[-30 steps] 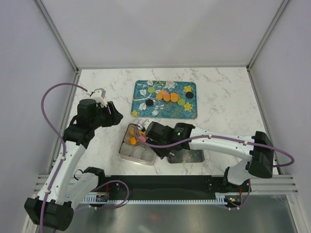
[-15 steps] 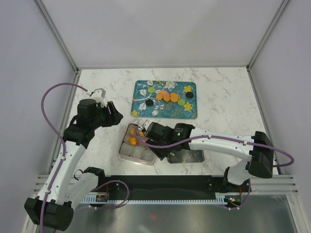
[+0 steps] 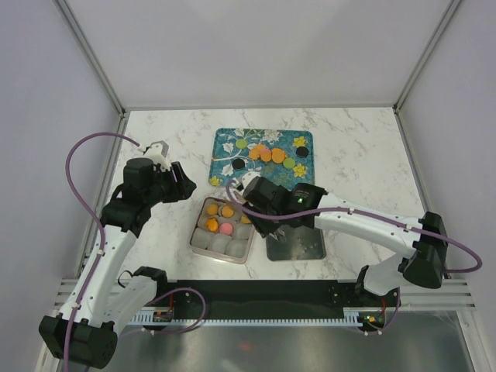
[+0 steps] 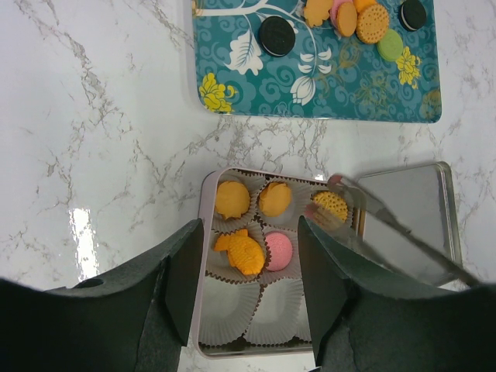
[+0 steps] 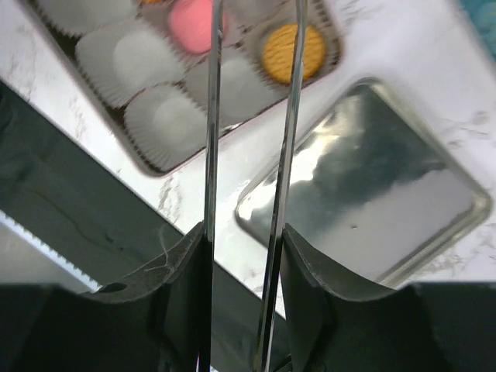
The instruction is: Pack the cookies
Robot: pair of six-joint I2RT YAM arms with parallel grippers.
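Several cookies [image 3: 266, 154], orange, green and black, lie on the teal tray [image 3: 304, 180]; they also show in the left wrist view [image 4: 372, 23]. Orange cookies and one pink cookie [image 4: 278, 250] sit in paper cups of the pink tin [image 4: 204, 256]. My right gripper [image 5: 244, 236] is shut on metal tongs [image 5: 211, 116]. The tong arms stand apart, nothing between them, over the round orange cookie [image 5: 293, 50] in the tin's far right cup. My left gripper [image 4: 248, 283] is open and empty, up beside the tin's far left corner.
The tin's silver lid [image 3: 298, 244] lies inside up just right of the tin [image 3: 195, 232]. The tin's near row of white paper cups [image 4: 267, 310] holds nothing. The black rail runs along the table's near edge.
My right arm has moved a little up and toward the tray. The tin's cups now show, with a round orange cookie lying in the far right cup. The left arm has not moved.
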